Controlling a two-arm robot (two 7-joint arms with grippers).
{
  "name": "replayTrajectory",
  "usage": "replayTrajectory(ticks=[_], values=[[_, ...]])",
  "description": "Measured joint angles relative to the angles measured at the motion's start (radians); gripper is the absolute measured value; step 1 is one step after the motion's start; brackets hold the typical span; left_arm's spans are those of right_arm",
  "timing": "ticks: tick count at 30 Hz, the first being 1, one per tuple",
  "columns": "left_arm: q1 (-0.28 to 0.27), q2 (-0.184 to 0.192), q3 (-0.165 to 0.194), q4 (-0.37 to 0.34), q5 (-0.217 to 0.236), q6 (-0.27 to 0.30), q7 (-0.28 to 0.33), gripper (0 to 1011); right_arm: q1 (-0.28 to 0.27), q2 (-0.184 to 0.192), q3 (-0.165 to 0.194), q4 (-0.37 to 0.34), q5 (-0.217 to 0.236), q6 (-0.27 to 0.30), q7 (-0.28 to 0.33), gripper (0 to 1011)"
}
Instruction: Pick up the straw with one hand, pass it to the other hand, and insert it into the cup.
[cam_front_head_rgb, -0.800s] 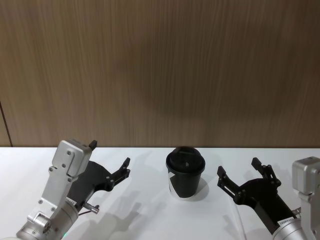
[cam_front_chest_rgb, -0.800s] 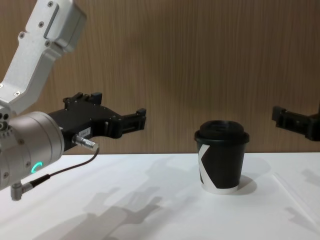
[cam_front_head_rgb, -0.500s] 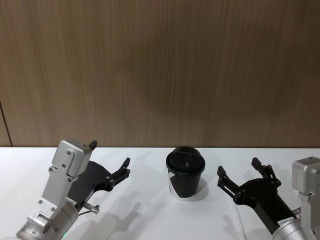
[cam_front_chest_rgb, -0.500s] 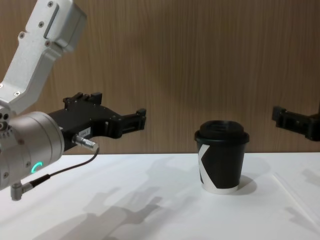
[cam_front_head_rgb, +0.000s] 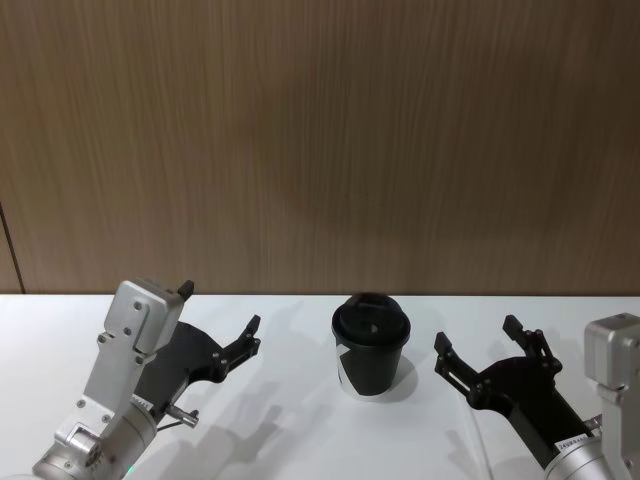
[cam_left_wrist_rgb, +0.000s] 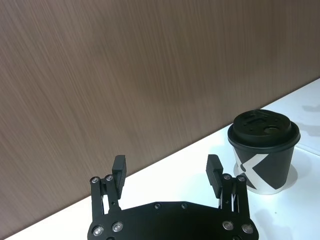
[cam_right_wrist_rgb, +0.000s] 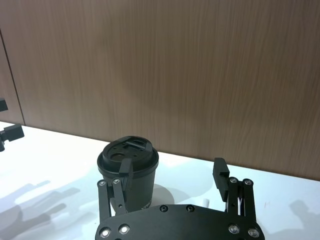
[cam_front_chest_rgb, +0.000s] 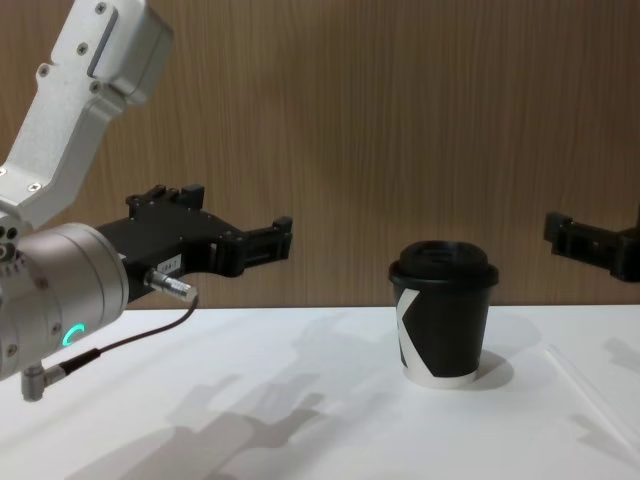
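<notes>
Straw (cam_front_chest_rgb: 572, 375) lies flat right of cup (cam_front_head_rgb: 370, 345), untouched. Right gripper (cam_front_head_rgb: 477, 333) spread wide, empty, hovering above straw, so likely picker. Left gripper (cam_front_head_rgb: 220, 306) spread, empty, left of cup, free for handoff.

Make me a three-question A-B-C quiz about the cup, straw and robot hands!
1. Where is the small black paper cup with domed lid?
A) on the white table, between the left gripper and right gripper
B) in the air
C) on the floor
2. What colour is the long thin straw?
A) red
B) white
C) green
3. Both grippers' jaws are:
A) gripping the straw
B) gripping the cup
C) open, empty
Answers: 1A, it stands between them; 2B, it looks white; 3C, both spread, nothing held.
</notes>
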Motion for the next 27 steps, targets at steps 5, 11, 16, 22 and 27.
replayTrajectory(ticks=[5,11,16,22,27], values=[[0.0,0.0,0.0,0.0,0.0,0.0,0.0,1003,0.0,0.0,0.0,0.0,0.0,0.0,0.0,1001],[0.0,0.0,0.0,0.0,0.0,0.0,0.0,1003,0.0,0.0,0.0,0.0,0.0,0.0,0.0,1001],[0.0,0.0,0.0,0.0,0.0,0.0,0.0,1003,0.0,0.0,0.0,0.0,0.0,0.0,0.0,1001],[0.0,0.0,0.0,0.0,0.0,0.0,0.0,1003,0.0,0.0,0.0,0.0,0.0,0.0,0.0,1001],[0.0,0.0,0.0,0.0,0.0,0.0,0.0,1003,0.0,0.0,0.0,0.0,0.0,0.0,0.0,1001]])
